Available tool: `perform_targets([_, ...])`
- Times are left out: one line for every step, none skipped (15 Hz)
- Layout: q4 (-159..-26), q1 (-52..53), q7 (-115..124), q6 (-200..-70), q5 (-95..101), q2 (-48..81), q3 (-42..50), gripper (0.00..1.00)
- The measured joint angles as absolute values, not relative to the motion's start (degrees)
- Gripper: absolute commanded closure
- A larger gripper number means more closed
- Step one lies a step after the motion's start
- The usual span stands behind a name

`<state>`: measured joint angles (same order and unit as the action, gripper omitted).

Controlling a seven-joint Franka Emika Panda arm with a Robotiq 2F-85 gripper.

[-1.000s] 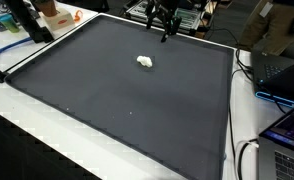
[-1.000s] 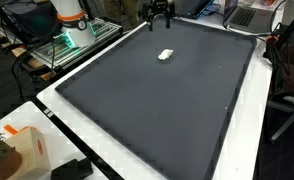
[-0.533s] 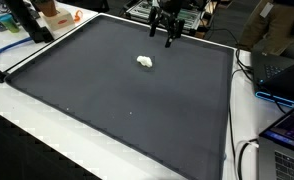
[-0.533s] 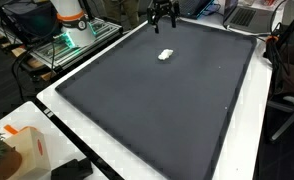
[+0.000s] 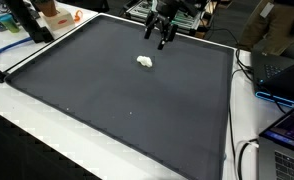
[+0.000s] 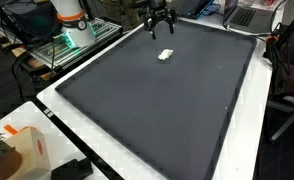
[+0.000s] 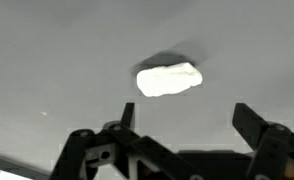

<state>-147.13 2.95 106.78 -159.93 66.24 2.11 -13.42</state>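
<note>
At the left of an exterior view, a tan box sits past the corner of the dark mat. The mat covers the white table nearly edge to edge. Further right, near the mat's far edge, the gripper points down with its fingers spread wide, holding nothing. The white lump lies on the mat near it, a little to the left and closer to the camera, apart from the fingers. At the far right a laptop stands off the mat.

In an exterior view from another side, a tan box fills the lower left corner, and a white post with an orange band stands at the upper left. Right of these, the gripper hangs over the mat's far end, with the lump just below it in the picture. The fingertips seem clear of the mat, though the angle is too shallow to be sure.

In the wrist view, the left finger rises from the bottom edge. The lump lies flat on the grey surface beyond the open jaws, in line with the gap between them and nearer the left side. It throws a small shadow at its upper right. The right finger stands well apart from it.
</note>
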Motion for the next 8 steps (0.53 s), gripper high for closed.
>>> perform_targets([-147.12,3.14,108.89,-159.53,68.49,2.41,-13.48,0.00])
perform_targets([-147.12,3.34,110.58,-159.24,70.31,2.84,-13.55,0.00])
perform_targets([-147.08,3.50,112.13,-159.01,71.92,3.38,-13.63,0.00])
perform_targets([-147.02,3.67,113.45,-158.78,73.19,3.95,-13.66,0.00])
perform_targets([-146.94,3.82,114.50,-158.50,74.27,4.56,-13.68,0.00])
perform_targets([-146.84,3.90,115.32,-158.25,75.13,5.19,-13.71,0.00])
perform_targets([-146.73,3.97,116.01,-158.09,75.92,5.83,-13.72,0.00])
perform_targets([-146.60,4.04,116.64,-157.99,76.59,6.44,-13.72,0.00])
